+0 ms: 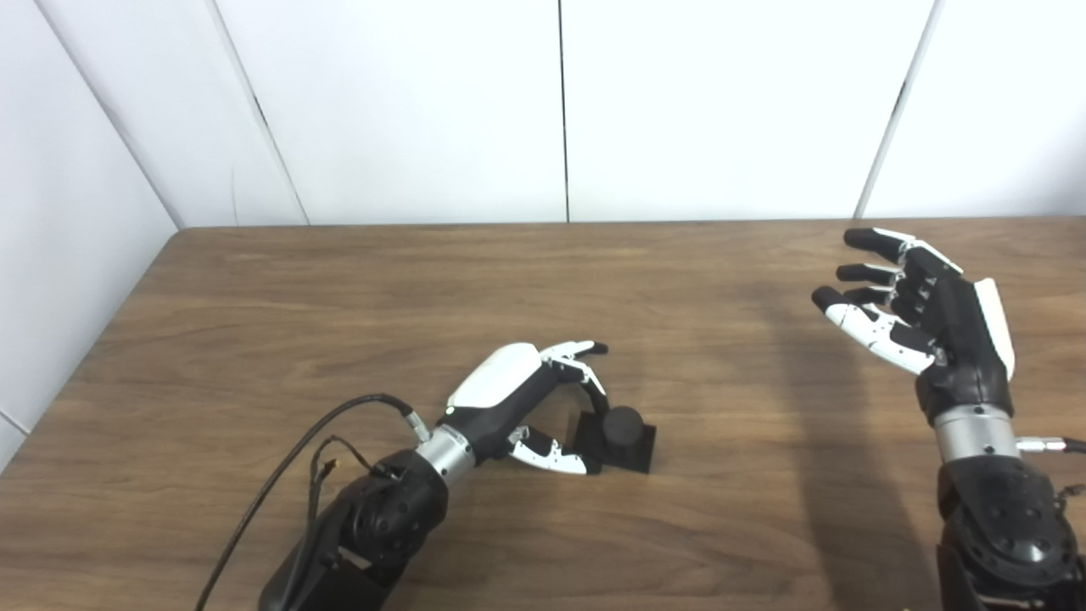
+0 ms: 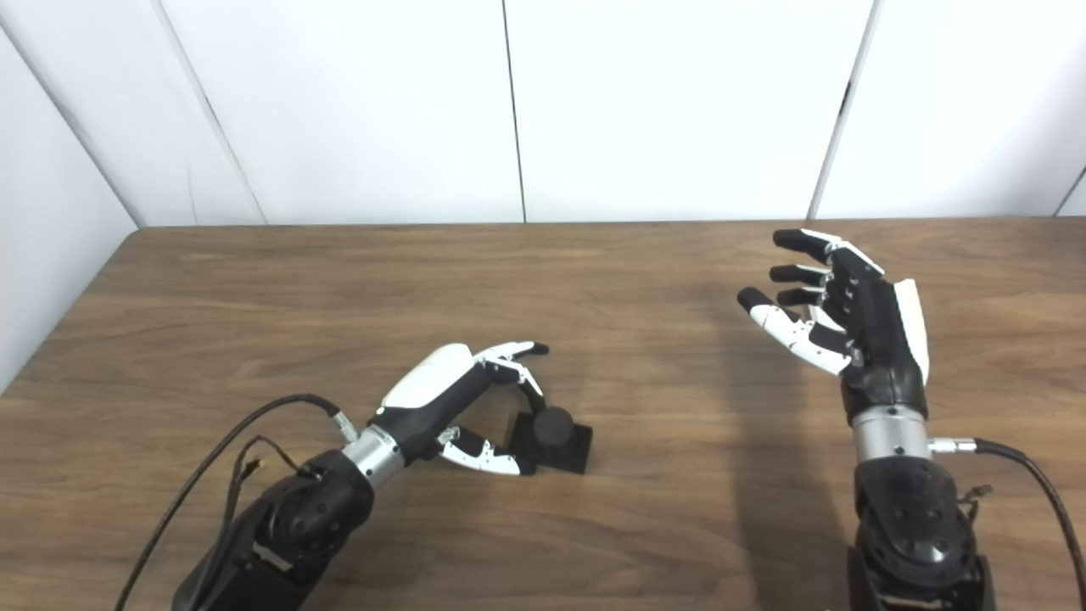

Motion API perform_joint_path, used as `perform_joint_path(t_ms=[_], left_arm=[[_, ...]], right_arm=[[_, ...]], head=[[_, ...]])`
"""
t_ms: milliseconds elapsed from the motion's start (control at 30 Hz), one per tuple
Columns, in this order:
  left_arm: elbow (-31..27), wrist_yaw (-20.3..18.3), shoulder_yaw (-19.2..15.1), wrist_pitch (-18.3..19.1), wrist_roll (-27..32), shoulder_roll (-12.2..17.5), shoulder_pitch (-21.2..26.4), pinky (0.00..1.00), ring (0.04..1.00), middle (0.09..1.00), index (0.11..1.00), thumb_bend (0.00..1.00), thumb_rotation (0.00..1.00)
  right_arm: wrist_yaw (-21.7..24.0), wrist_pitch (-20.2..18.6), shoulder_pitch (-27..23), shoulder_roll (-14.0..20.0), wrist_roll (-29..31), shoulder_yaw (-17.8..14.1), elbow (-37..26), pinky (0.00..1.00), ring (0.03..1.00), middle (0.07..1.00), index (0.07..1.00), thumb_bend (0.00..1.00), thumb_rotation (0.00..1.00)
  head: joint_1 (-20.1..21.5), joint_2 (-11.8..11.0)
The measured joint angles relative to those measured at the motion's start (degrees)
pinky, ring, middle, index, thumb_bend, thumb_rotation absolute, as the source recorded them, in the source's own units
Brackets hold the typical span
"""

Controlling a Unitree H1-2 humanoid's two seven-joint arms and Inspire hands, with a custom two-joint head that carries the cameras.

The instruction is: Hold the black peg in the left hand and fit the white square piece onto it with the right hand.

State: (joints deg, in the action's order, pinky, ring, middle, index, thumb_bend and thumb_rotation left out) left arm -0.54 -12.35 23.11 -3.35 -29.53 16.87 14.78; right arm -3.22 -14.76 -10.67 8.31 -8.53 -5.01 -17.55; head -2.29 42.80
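**1 hand at the peg, the other held well away**

2 hands are seen over the wooden table [image 1: 254, 288]. The left hand [image 1: 526, 399] is set low, its fingers [image 1: 585, 378] curled down over the far-left side of the black peg [image 1: 622, 424] and its thumb [image 1: 551, 456] laid along the front edge of the peg's square base. Contact is made at both places; the peg is judged to be held between the left thumb and finger. The peg lies just to the right of the left palm, its short round stub pointing straight up.

The right hand [image 1: 925, 322] is raised far to the right, fingers spread, palm turned toward the left, and nothing is held in it. It is well apart from the peg, so the left hand is plainly the nearer one.

No white square piece can be found in either view. The next move is judged to depend on the white piece being brought by the right hand.
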Motion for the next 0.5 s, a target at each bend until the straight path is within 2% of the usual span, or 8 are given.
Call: perform_joint_path(t_ms=[233, 433, 467, 500], left_arm=[[-1.50, -0.98, 0.47, -0.06, -1.24, -0.51, -1.16, 0.91, 0.940, 0.930, 0.585, 0.82, 0.42], [-1.55, -1.41, 0.26, -0.46, -1.40, -0.81, -1.29, 0.87, 0.935, 0.929, 0.585, 0.82, 0.43], [-1.55, -1.42, 0.18, -0.52, -1.41, -0.81, -1.30, 0.87, 0.935, 0.928, 0.586, 0.83, 0.42], [-1.55, -1.42, 0.08, -0.55, -1.41, -0.83, -1.30, 0.87, 0.935, 0.928, 0.587, 0.83, 0.42]], right_arm=[[0.05, -0.04, 0.01, -0.02, 0.23, -0.06, -0.10, 0.59, 0.680, 0.791, 0.695, 0.58, 0.17], [0.05, -0.17, -0.02, 0.03, 0.27, -0.56, -0.18, 0.58, 0.696, 0.799, 0.694, 0.58, 0.17], [0.05, -0.19, -0.02, 0.05, 0.31, -0.66, -0.20, 0.57, 0.703, 0.799, 0.693, 0.57, 0.16], [0.08, -0.19, -0.03, 0.08, 0.36, -0.72, -0.21, 0.57, 0.705, 0.799, 0.693, 0.57, 0.15]], head=[[2.37, 0.44], [3.96, 0.44], [5.96, 0.35], [6.15, 0.35]])
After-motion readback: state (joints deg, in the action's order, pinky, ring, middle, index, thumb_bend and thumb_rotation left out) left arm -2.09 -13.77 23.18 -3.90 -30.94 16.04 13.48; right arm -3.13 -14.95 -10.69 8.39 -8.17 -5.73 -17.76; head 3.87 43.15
